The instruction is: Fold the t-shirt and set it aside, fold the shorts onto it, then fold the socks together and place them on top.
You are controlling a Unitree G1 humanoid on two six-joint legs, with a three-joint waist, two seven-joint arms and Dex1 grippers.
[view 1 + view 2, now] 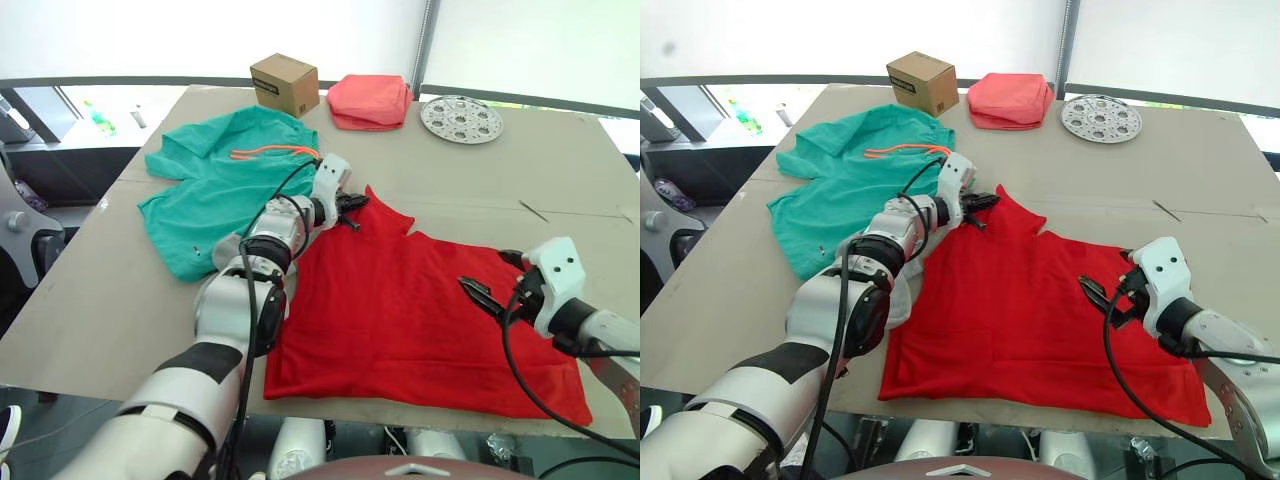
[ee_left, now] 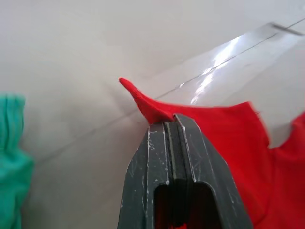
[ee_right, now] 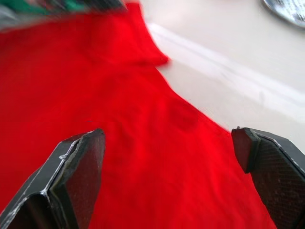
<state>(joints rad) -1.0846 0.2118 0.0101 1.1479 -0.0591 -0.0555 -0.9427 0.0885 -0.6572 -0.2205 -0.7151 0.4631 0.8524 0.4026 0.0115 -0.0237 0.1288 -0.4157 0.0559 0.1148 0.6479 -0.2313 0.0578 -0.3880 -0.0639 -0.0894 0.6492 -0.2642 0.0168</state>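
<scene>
Test lab: bare table (image 1: pixel 120 300) (cardboard box (image 1: pixel 285 84) on it) by bright windows (image 1: pixel 200 40)

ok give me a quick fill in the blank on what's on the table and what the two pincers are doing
1. The left pincer is shut on a corner of the ____ t-shirt.
2. The right pincer hovers over the t-shirt with its fingers ____.
3. The orange drawstring belongs to the ____ shorts.
4. At the far edge, the folded pink cloth lies between the cardboard box and the round ____ plate.

Missing words: red; open; teal-green; metal
</scene>
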